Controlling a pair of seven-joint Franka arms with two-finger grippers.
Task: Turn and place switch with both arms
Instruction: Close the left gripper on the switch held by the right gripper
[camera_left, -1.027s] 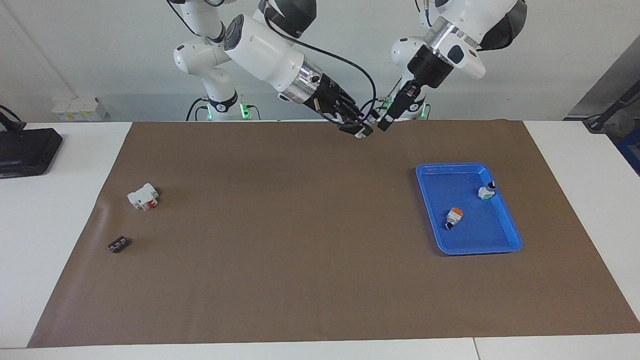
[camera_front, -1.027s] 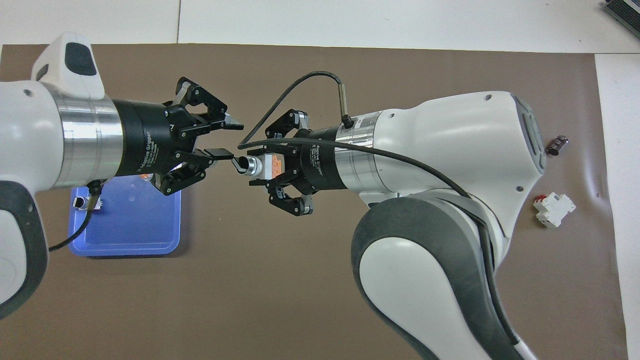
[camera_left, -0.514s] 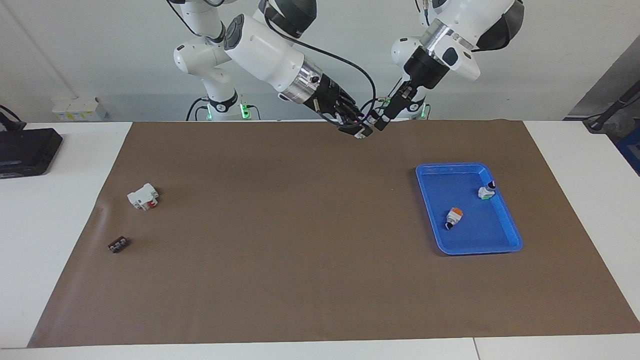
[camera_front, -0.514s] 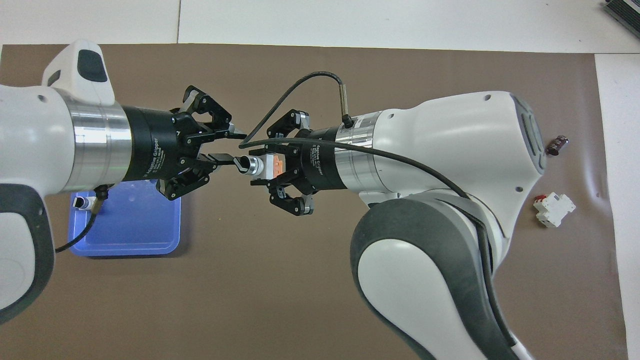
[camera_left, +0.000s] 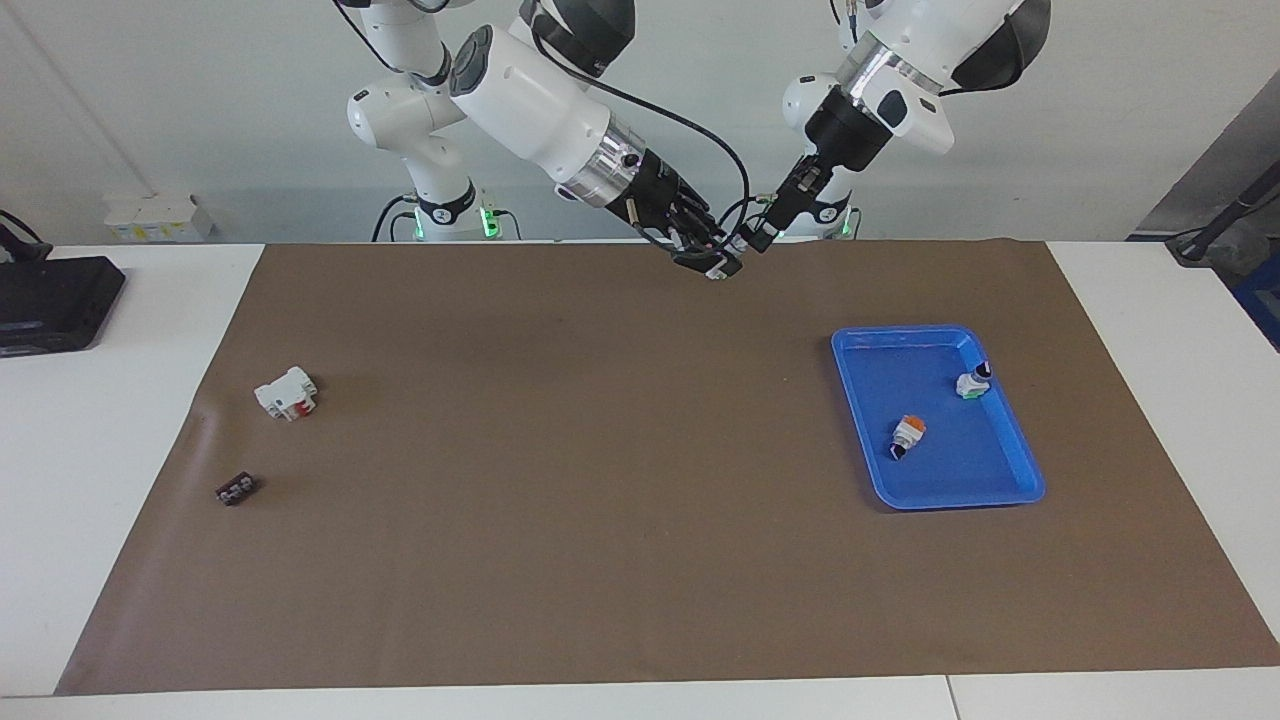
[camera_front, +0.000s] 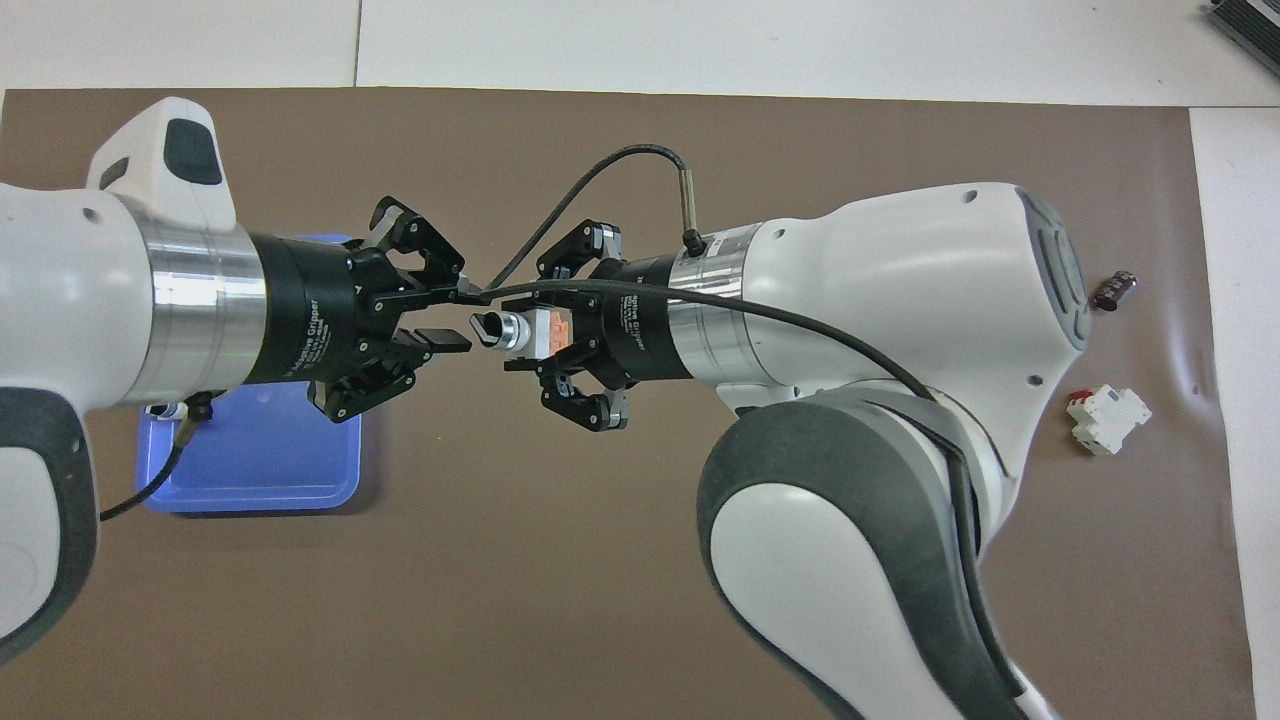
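We are holding the small white-grey switch with the black knob and orange block (camera_front: 520, 332) in mid-air, over the middle of the brown paper mat (camera_left: 560, 500). Our right gripper (camera_front: 545, 335) is clamping the switch by its orange-block end, fingers closed tight on the body, so the black knob is sticking out free toward our left arm's end of the table.

Our left gripper (camera_front: 455, 318) is facing it head-on, just beside the knob. Its fingertips (camera_front: 443, 340) are standing apart, one on each side of the line the knob is pointing along, and we are not seeing them pressing on the knob yet; in the facing view the two grippers are meeting too closely for us to tell whether they are touching.

The relation that matters: the switch's long axis is running straight from one gripper to the other, knob first toward the left one. We are judging that the next move calls for the left fingers to be closing on the knob end while the right is giving up its grip, and any misalignment risks dropping the part.

The blue plastic tray (camera_left: 1010, 490), already holding two similar switches (camera_left: 907, 436), is lying toward the left arm's end.
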